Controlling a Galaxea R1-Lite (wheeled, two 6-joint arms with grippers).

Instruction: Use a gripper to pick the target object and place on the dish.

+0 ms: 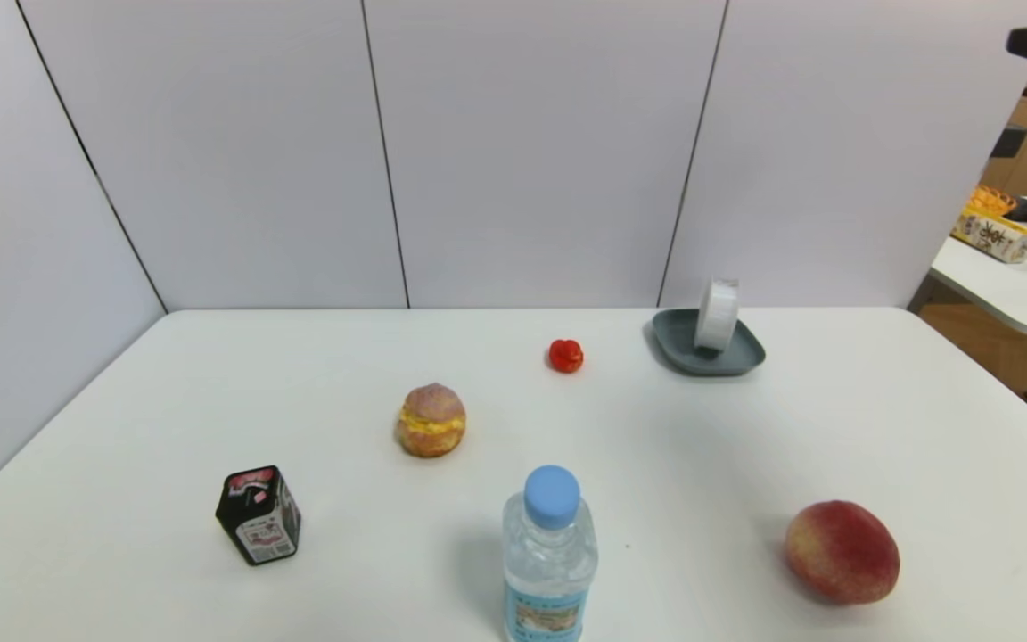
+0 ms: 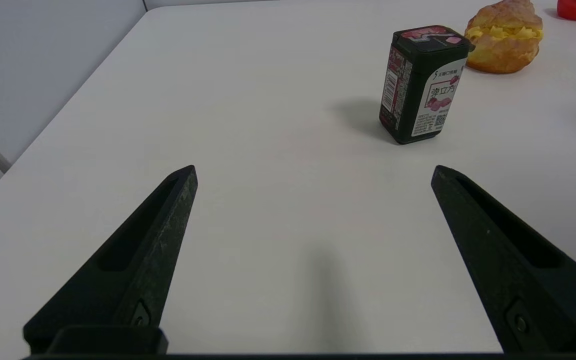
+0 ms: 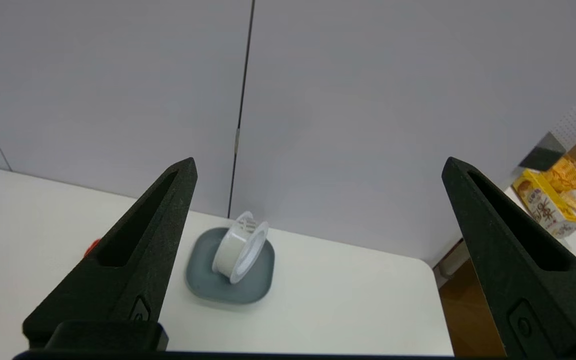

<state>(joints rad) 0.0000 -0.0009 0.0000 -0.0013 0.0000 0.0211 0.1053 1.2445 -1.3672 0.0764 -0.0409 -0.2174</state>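
Observation:
The target object [image 1: 717, 314], a translucent white spool, stands on edge on the grey-blue dish [image 1: 678, 343] at the table's far right. In the right wrist view the spool [image 3: 239, 247] rests on the dish [image 3: 208, 280], well beyond my right gripper [image 3: 318, 167], which is open and empty, raised and drawn back from the dish. My left gripper [image 2: 313, 170] is open with nothing in it, low over the near left of the table. Only the tip of my right gripper shows in the head view.
A black gum box [image 1: 258, 514], a cream puff [image 1: 431, 420], a small red item [image 1: 566, 355], a blue-capped water bottle [image 1: 550, 557] and a peach [image 1: 842, 552] stand on the white table. Wall panels close the back and left. A second table [image 1: 1022, 285] stands at right.

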